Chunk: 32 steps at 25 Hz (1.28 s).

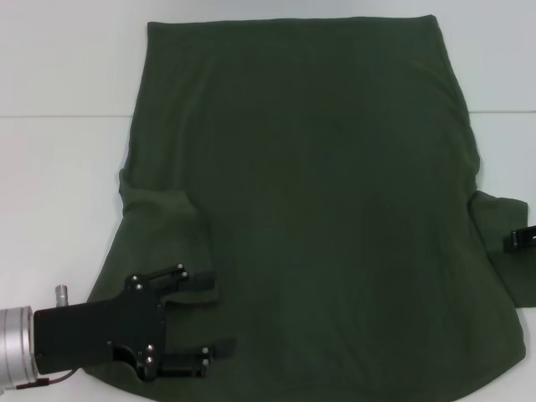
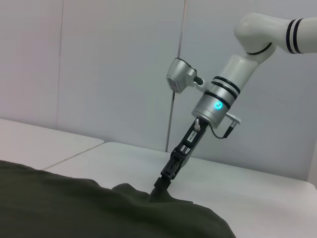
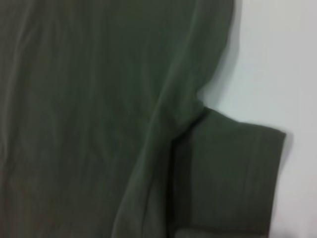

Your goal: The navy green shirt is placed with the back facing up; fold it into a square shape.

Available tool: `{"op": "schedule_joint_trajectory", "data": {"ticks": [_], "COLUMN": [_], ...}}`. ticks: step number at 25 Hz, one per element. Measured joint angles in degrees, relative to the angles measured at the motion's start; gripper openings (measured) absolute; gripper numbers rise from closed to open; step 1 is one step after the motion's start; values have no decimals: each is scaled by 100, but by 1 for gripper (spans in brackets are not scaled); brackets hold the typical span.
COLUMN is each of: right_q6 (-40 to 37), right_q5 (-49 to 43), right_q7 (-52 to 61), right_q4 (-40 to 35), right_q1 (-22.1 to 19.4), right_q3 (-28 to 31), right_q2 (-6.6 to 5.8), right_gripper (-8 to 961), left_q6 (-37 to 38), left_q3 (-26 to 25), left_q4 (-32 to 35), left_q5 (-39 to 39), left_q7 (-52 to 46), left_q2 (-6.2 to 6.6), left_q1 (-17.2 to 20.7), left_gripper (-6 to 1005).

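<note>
The navy green shirt (image 1: 318,209) lay spread flat on the white table (image 1: 59,167), plain side up, reaching from the far edge of my view down to the near edge and filling most of the middle. Its left side was bunched into a soft fold near the sleeve, and its right sleeve (image 1: 502,251) stuck out to the right, lying flat on the table.

My left gripper (image 1: 219,312) hung over the near left part of the shirt, pointing right. Its two black fingers (image 1: 201,280) stood well apart, one farther and one nearer, with nothing between them but the cloth lying beneath. I held nothing with it.

My right gripper (image 2: 159,190) was at the right edge, down at the sleeve. From my left wrist I saw that arm angled steeply down, its black tip meeting the cloth where a small ridge rose around it. Whether those jaws were parted or closed on the cloth, I could not tell. From my right wrist I saw the sleeve's hemmed end against the white table.
</note>
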Motion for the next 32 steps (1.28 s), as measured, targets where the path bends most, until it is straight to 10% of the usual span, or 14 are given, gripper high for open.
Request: {"op": "schedule_joint_trajectory", "data": {"ticks": [32], "right_q6": [324], "right_q5": [44], "right_q7": [-40], "right_q4": [188], "right_q1": [83], "right_q3": [-446], "right_q2": [106], "right_gripper": [711], "left_q6": [11], "left_q3": [-87], "left_q4": [-17], "left_q5": [-3], "left_q7": [-24], "left_q2": [15], "left_q1": [4], "left_gripper": [896]}}
